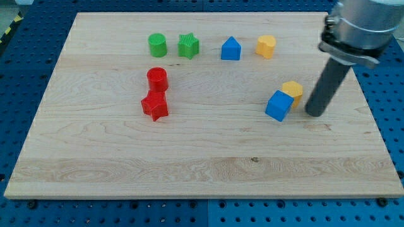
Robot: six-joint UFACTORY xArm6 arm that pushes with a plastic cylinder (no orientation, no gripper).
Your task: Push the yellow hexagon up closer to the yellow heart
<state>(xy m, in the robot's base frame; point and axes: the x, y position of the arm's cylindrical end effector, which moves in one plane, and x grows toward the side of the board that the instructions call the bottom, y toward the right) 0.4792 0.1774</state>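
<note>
The yellow hexagon [293, 89] lies right of the board's middle, touching the upper right corner of a blue cube [278, 105]. The yellow heart [266, 46] lies above it and slightly to the left, in the top row of blocks. My tip [314, 114] rests on the board just right of the hexagon and a little below it, with a small gap between them. The dark rod rises from the tip toward the view's top right.
The top row also holds a green cylinder [157, 45], a green star [188, 45] and a blue house-shaped block [231, 48], just left of the heart. A red cylinder [156, 79] and a red star [154, 106] lie left of centre. The wooden board [202, 176] lies on a blue pegboard.
</note>
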